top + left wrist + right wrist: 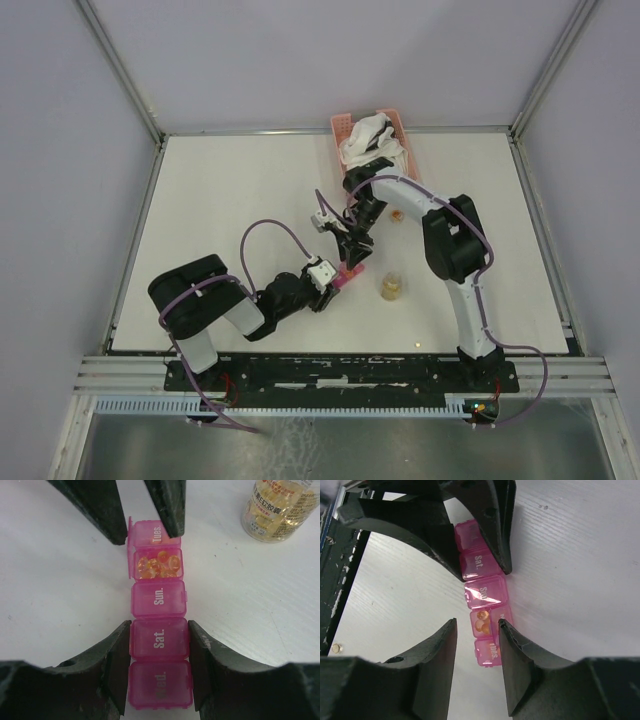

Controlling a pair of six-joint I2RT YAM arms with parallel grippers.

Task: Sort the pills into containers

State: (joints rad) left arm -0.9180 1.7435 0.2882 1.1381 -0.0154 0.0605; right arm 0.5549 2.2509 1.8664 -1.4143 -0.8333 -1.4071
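While the left fingers [112, 665] are clamped on the short translucent magenta-pink plastic strip box [159, 600], one pressed to each long side of the compartment lettered "Sat.", the strip box lies flat near the middle of the white desk [60, 590], between the two arms. Its row of five small square compartments runs outward from the left wrist: "Wed.", "Sat." and "Sun." have their lids down. The fourth is open with its lid raised on edge along one long side, and the last, lettered "Tues.", is closed. The tiny yellow-orange pills [157, 565] lie in the open compartment as a small heap of glossy amber beads. The right fingers [437, 670] are spread apart and hold nothing. They stand on either side of the "Tues." end, one tip close by the raised lid, though I cannot tell whether it touches. A small clear round jar [280, 510] with a printed label, amber inside, stands upright on the desk near the strip box but apart from it, on the right arm's side. At the far edge sits a larger pink lattice basket [343, 128] holding a crumpled white cloth [368, 135]
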